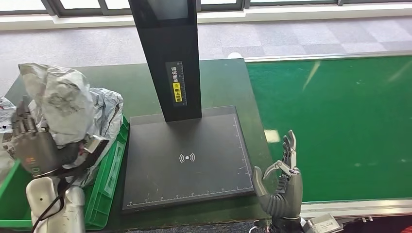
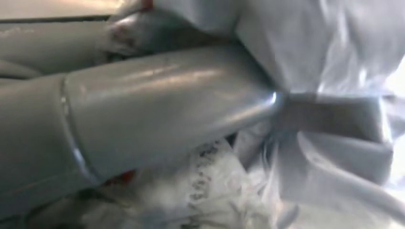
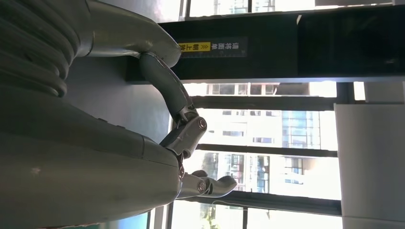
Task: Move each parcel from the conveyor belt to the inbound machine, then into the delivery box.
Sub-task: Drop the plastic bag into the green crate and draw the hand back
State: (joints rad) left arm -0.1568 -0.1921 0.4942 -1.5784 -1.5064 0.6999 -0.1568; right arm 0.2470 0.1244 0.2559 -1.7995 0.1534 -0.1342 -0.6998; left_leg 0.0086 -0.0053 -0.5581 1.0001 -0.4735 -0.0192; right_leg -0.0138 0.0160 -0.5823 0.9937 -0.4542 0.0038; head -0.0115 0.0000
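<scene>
My left hand [image 1: 31, 145] grips a crumpled grey plastic parcel [image 1: 60, 104] and holds it above the green delivery box [image 1: 104, 187] at the left. Up close, the left hand's thumb [image 2: 157, 114] presses against the parcel's shiny wrap [image 2: 334, 62]. Another grey parcel [image 1: 107, 109] lies in the box behind it. The inbound machine's black scanning plate [image 1: 187, 158] and its dark post [image 1: 170, 53] stand in the middle. My right hand [image 1: 284, 187] is raised by the plate's near right corner, fingers [image 3: 184, 119] spread, holding nothing. The green conveyor belt [image 1: 335, 121] lies to the right.
The dark green table [image 1: 221, 80] carries the machine and the box. A metal rail [image 1: 354, 206] edges the belt near me. Grey carpet and window frames lie beyond the table. A white parcel edge [image 1: 4, 109] shows at the far left.
</scene>
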